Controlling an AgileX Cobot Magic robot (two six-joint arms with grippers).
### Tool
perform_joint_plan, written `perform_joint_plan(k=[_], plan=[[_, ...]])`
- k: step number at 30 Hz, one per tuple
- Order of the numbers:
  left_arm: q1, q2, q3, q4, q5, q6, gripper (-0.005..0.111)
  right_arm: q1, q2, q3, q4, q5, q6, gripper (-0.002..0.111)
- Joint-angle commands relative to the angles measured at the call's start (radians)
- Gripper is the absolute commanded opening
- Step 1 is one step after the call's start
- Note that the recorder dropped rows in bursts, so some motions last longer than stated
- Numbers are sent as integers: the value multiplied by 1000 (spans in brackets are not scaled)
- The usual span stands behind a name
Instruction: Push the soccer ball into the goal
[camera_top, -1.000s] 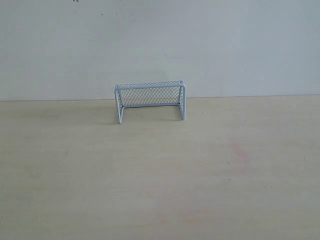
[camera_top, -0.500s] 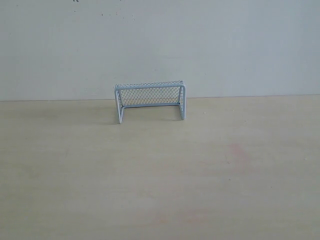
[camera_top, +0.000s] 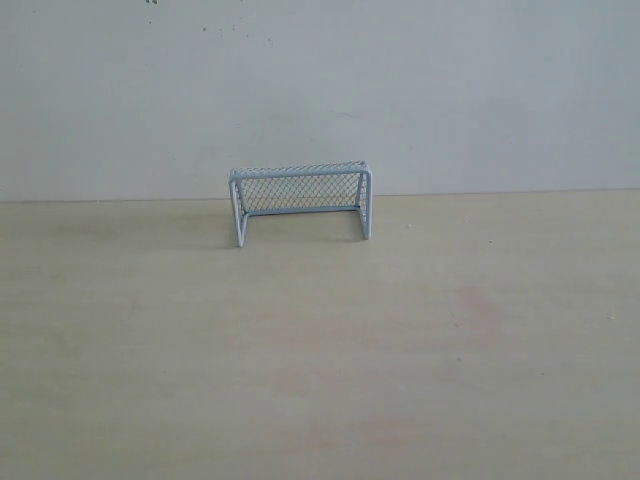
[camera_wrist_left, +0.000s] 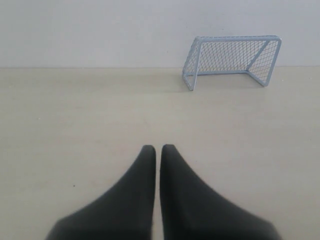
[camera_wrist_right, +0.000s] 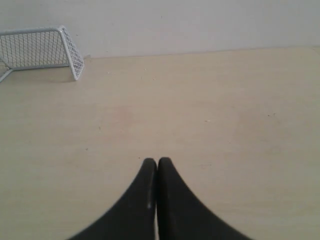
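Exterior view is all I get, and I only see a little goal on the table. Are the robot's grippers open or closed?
Observer: Closed. The left gripper has its two black fingers together with just a thin slit between them, and the right gripper has its fingers touching at the tips.
Operator: Is the ball hiding near them?
Observer: I can't find it. Each wrist camera shows only the table in front of the fingertips and the goal far ahead by the wall. No ball shows in either one.
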Motion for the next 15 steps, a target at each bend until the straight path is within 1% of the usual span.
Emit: perform_joint_plan(k=[1,4,9,13,15], plan=[[4,-2,3,-2,1,0,4,1,-4,-1,0,1,-10,0],[4,-2,3,-2,1,0,4,1,-4,-1,0,1,-18,0],[4,-2,3,-2,1,0,4,1,-4,-1,0,1,-115,0],[4,-2,3,-2,1,0,4,1,-4,-1,12,-1,-117,0],[4,-2,3,-2,1,0,4,1,-4,-1,57,-3,-117,0]])
